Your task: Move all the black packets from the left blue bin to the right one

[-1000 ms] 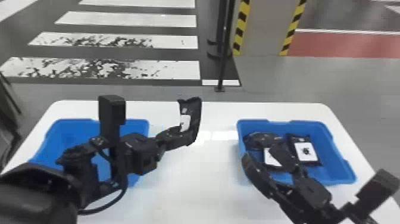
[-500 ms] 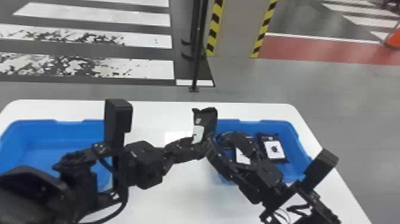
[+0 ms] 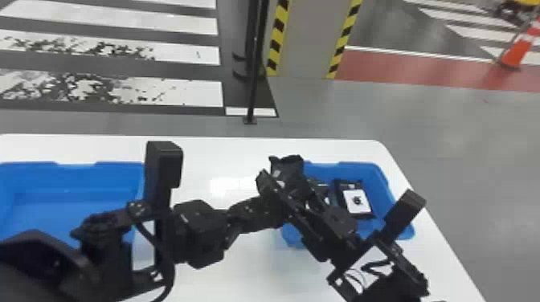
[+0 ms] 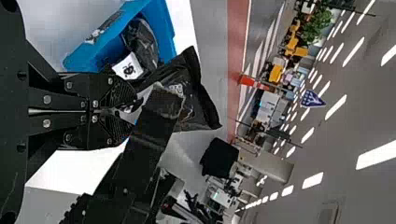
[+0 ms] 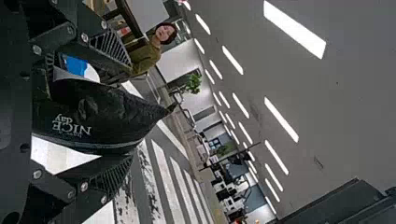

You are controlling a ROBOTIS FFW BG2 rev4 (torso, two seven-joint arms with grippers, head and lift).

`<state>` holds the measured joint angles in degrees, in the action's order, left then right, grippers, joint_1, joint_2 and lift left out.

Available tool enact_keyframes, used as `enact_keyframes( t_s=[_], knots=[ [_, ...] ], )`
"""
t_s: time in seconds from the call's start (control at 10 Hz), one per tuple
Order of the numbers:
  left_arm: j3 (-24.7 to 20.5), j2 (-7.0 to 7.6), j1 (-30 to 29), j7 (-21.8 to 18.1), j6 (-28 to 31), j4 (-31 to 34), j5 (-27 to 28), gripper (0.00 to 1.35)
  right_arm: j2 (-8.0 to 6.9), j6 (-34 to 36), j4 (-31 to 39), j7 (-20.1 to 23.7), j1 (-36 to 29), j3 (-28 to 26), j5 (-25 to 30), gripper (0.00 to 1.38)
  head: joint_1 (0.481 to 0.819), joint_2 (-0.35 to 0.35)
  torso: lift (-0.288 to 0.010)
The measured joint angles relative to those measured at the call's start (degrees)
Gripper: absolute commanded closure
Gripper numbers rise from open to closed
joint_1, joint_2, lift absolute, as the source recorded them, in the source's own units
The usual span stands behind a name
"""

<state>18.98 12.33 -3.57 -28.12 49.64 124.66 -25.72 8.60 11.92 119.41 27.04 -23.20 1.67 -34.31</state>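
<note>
- my left gripper (image 4: 133, 112) pinches the black plastic packet (image 5: 93, 116) near the right blue plastic bin (image 3: 375, 176).
- my right gripper (image 5: 129, 114) is spread around it.
- close squarely; confirm grip before i release left.

A white table (image 3: 241, 277) near — beyond it, crosswalk stripes (image 3: 193, 93) left, black pole (image 3: 253, 80), grey pillar (image 3: 306, 40), and orange cone (image 3: 516, 54) far right.
</note>
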Motion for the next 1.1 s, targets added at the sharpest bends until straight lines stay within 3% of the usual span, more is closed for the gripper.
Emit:
enact_keyframes(
  t_s=[0.1,0.2,0.4,0.5,0.7,0.9,1.1],
  knots=[
    [0.2,-0.01,0.0,0.0,0.0,0.0,-0.2,1.21,-0.05,0.0,-0.3,-0.7,0.3,0.0,-0.4,1.29,0.695,-0.228,-0.140],
    [0.2,0.00,0.0,0.0,-0.1,0.0,-0.4,1.18,-0.07,-0.5,-0.3,-1.1,0.4,0.0,-0.5,1.29,0.695,-0.232,-0.140],
    [-0.5,-0.08,-0.7,0.1,-0.5,0.0,-0.8,0.30,-0.17,-1.3,-0.3,-1.4,0.6,0.1,-0.7,1.29,0.695,-0.231,-0.140],
    [-1.8,-0.17,-2.2,0.1,-0.8,0.0,-0.6,0.06,-0.23,-1.4,-0.7,-1.5,0.8,0.0,-1.0,1.29,0.695,-0.222,-0.140],
    [-6.8,-0.47,-8.5,-0.5,-3.6,1.2,-0.2,0.17,-0.23,-1.4,-2.1,-1.7,2.0,-0.7,-1.2,1.29,0.695,-0.197,-0.140],
    [-16.1,-2.60,-18.3,-0.5,-6.2,6.6,1.5,0.18,0.09,-1.4,-6.7,-1.8,5.4,-3.0,1.6,1.29,0.695,-0.135,-0.140],
    [-23.0,-5.13,-23.3,-0.5,-8.5,9.4,2.1,0.18,0.35,-1.7,-13.7,-1.9,9.4,-7.4,7.1,1.28,0.695,-0.127,-0.140]
  ],
)
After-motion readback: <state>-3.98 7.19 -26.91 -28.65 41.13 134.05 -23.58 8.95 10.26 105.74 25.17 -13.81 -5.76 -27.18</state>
